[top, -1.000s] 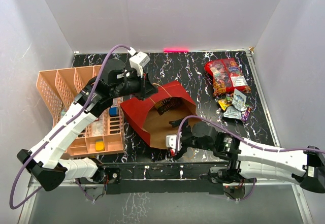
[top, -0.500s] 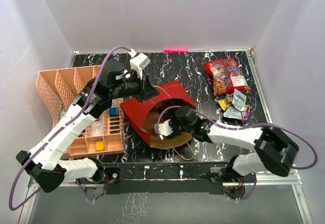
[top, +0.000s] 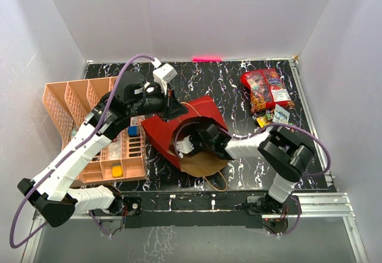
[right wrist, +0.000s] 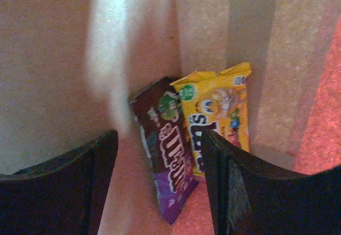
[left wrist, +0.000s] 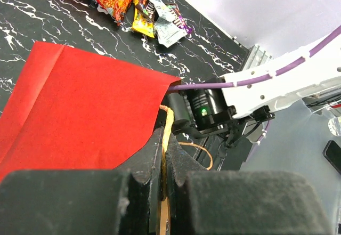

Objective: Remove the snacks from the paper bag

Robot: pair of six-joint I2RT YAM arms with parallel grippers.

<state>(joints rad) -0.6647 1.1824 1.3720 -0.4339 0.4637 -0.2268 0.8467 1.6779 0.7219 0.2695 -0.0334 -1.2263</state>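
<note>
The red paper bag (top: 156, 130) lies on its side, its brown-lined mouth facing the near right. My left gripper (top: 173, 109) is shut on the bag's brown cord handle (left wrist: 168, 123) at the upper rim and holds it up. My right gripper (top: 192, 142) is open and reaches inside the bag. In the right wrist view its open fingers (right wrist: 101, 155) frame a brown-purple candy packet (right wrist: 170, 150) and a yellow candy packet (right wrist: 216, 112), both lying against the bag's far end. Two red snack bags (top: 265, 87) and several small packets (top: 273, 117) lie on the table at the right.
A peach slotted tray (top: 65, 105) stands at the left with a blue block (top: 133, 130) and a yellow block (top: 117, 171) in it. A second cord handle (top: 218, 182) lies loose at the bag's near edge. White walls enclose the black marbled table.
My right arm has moved forward and down, and its gripper has gone into the bag's mouth. My left gripper keeps its hold on the handle.
</note>
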